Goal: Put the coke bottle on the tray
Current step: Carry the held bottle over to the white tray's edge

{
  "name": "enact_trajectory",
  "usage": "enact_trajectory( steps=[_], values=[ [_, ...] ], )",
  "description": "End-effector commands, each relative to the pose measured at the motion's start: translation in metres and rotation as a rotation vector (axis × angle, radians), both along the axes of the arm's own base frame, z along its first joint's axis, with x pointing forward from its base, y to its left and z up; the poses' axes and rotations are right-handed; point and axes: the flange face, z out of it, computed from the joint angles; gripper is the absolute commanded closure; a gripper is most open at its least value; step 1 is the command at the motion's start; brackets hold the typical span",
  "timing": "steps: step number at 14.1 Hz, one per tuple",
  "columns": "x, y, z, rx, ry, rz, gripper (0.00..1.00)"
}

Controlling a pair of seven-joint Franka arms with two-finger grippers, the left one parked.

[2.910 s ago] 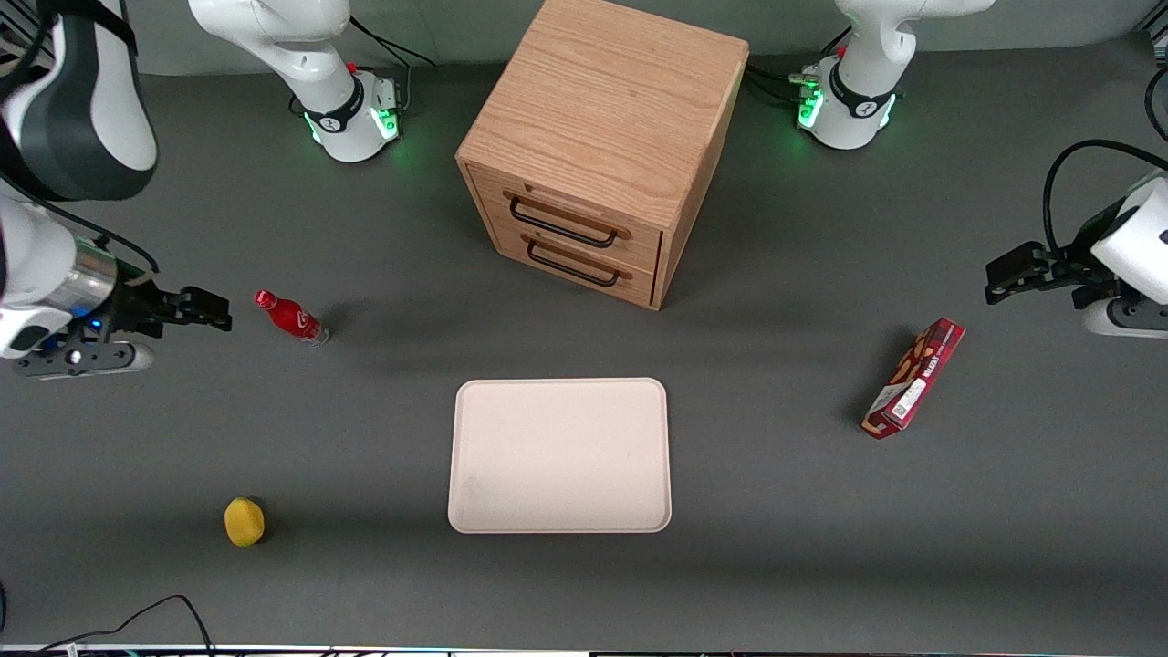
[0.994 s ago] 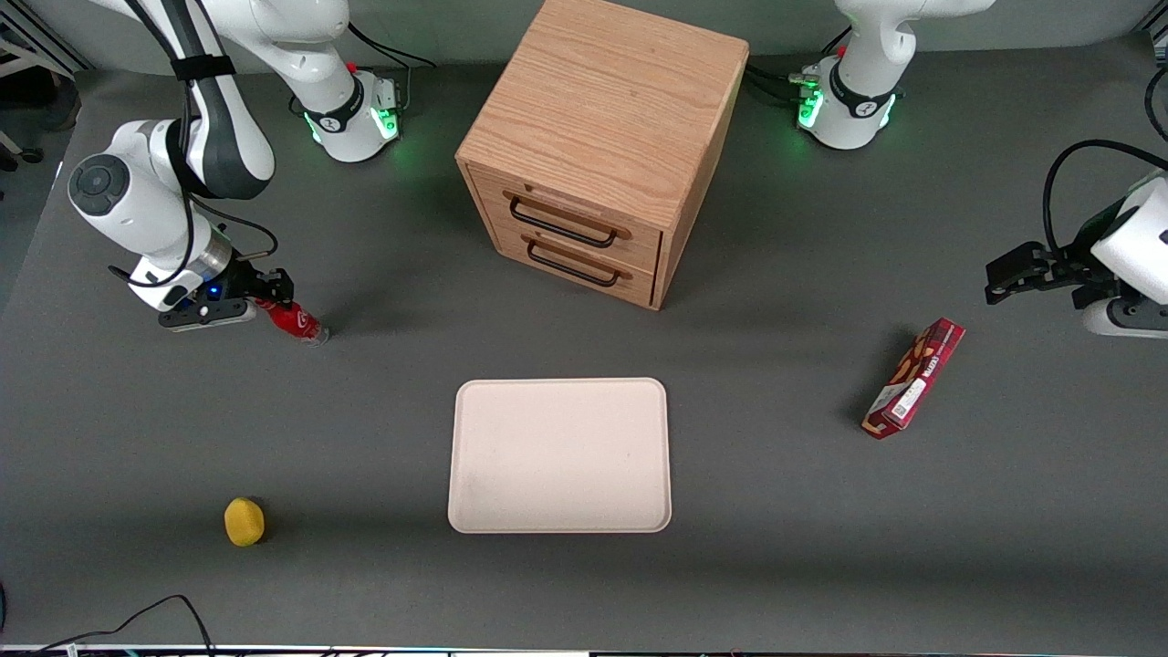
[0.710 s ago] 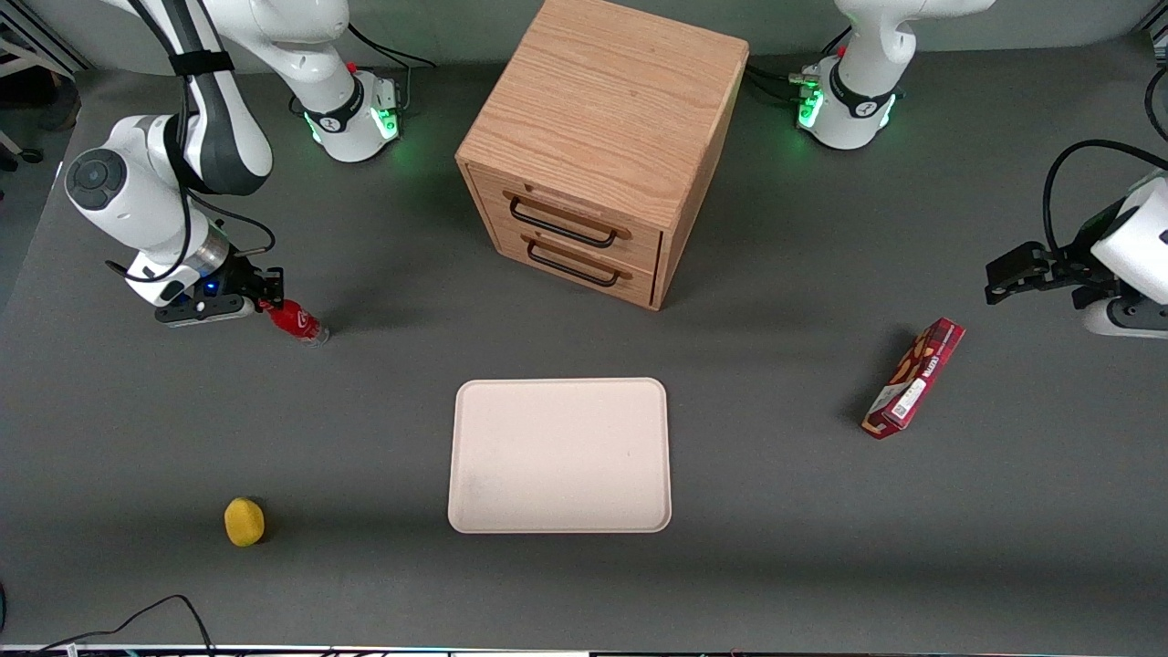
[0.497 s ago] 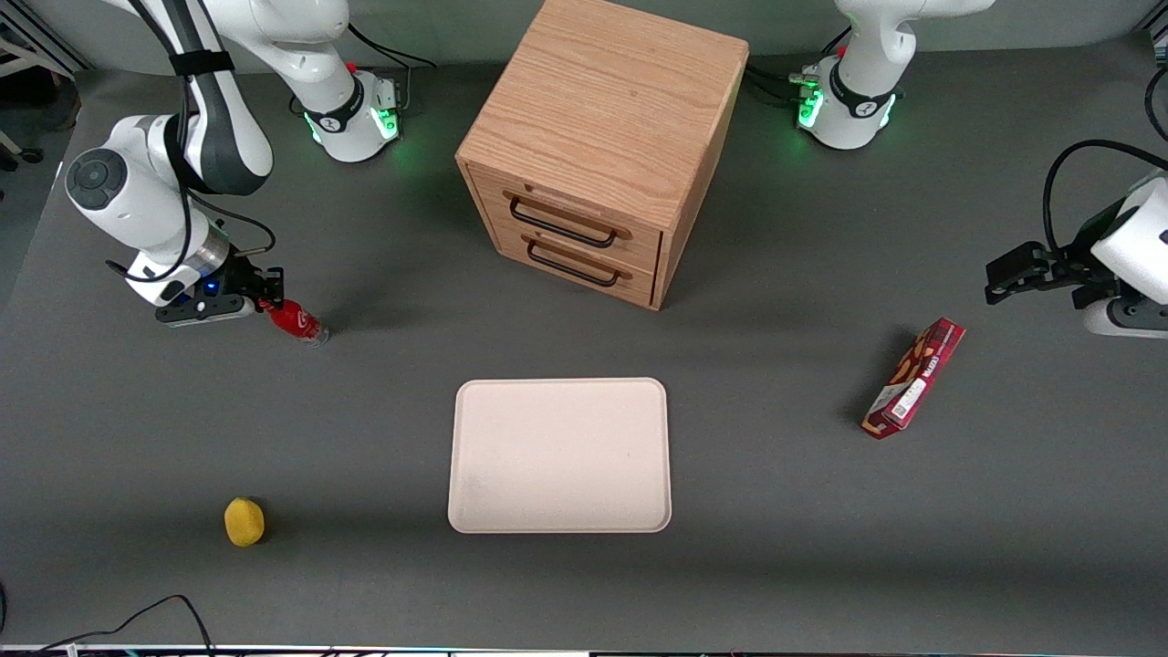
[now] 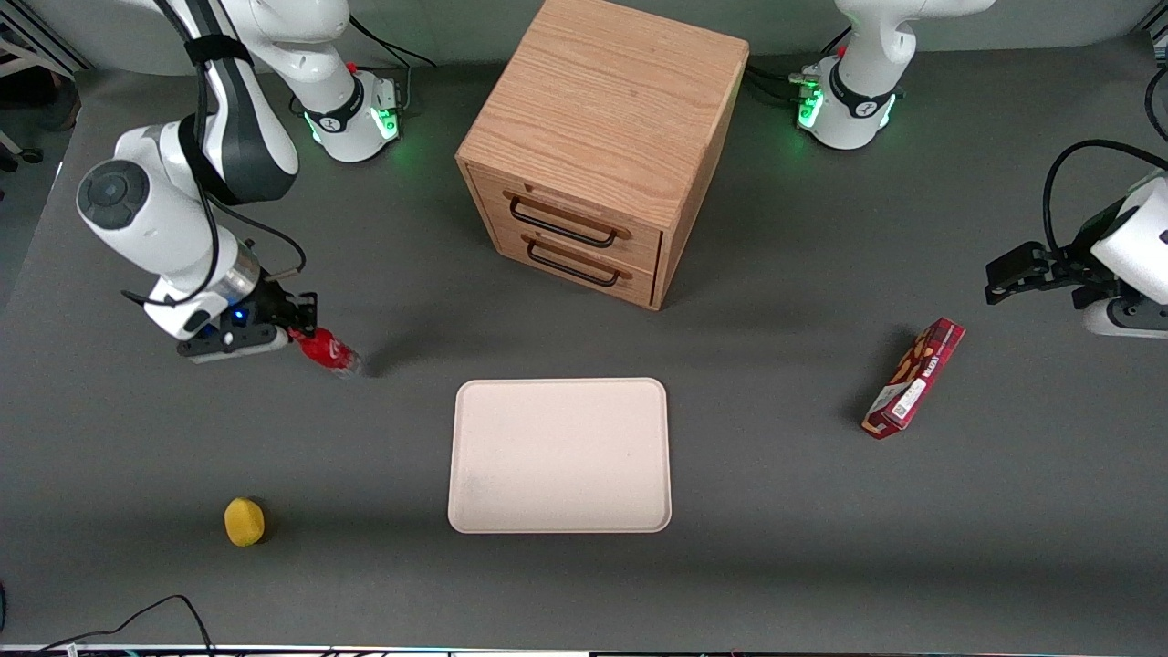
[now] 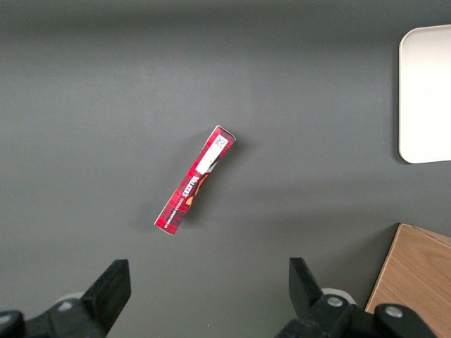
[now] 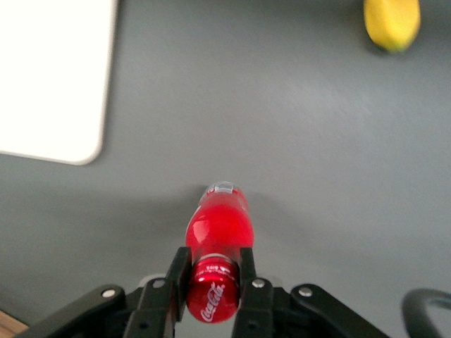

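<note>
The small red coke bottle (image 5: 328, 351) hangs in my gripper (image 5: 301, 333), lifted off the table toward the working arm's end. In the right wrist view the two black fingers (image 7: 178, 276) press on the bottle's neck just below the red cap, and the bottle (image 7: 217, 229) points down at the grey table. The beige-pink tray (image 5: 559, 454) lies flat in the middle of the table, nearer the front camera than the cabinet, apart from the bottle. A corner of the tray also shows in the right wrist view (image 7: 53, 77) and an edge in the left wrist view (image 6: 426, 91).
A wooden two-drawer cabinet (image 5: 602, 146) stands farther from the front camera than the tray. A yellow lemon (image 5: 245, 521) lies near the table's front edge, also in the right wrist view (image 7: 392, 23). A long red snack box (image 5: 913, 378) lies toward the parked arm's end.
My gripper came in and shut on the bottle's neck. In the last half second it has lifted the bottle and carried it toward the tray and the front camera.
</note>
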Motion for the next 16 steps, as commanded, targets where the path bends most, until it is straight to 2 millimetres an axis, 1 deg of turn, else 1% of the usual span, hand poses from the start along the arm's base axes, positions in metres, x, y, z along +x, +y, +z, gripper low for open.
enact_trajectory(
  steps=[1, 3, 4, 5, 6, 7, 8, 10, 13, 15, 16],
  values=[
    [0.074, 0.065, 0.01, 0.11, 0.017, -0.093, 1.0],
    [0.097, 0.129, 0.014, 0.132, 0.035, -0.105, 1.0],
    [0.107, 0.155, 0.013, 0.121, 0.025, -0.131, 1.0],
    [0.115, 0.175, 0.008, 0.093, 0.002, -0.141, 1.0],
    [0.119, 0.191, 0.0, 0.072, -0.012, -0.133, 1.0],
    [0.126, 0.191, -0.011, 0.058, -0.014, -0.137, 1.0],
    [0.135, 0.184, -0.017, 0.057, -0.019, -0.151, 1.0],
    [0.145, 0.182, -0.025, 0.063, -0.029, -0.144, 1.0],
    [0.154, 0.172, -0.034, 0.056, -0.039, -0.152, 1.0],
    [0.157, 0.172, -0.035, 0.067, -0.058, -0.154, 1.0],
    [0.159, 0.174, -0.041, 0.072, -0.061, -0.154, 1.0]
  ],
)
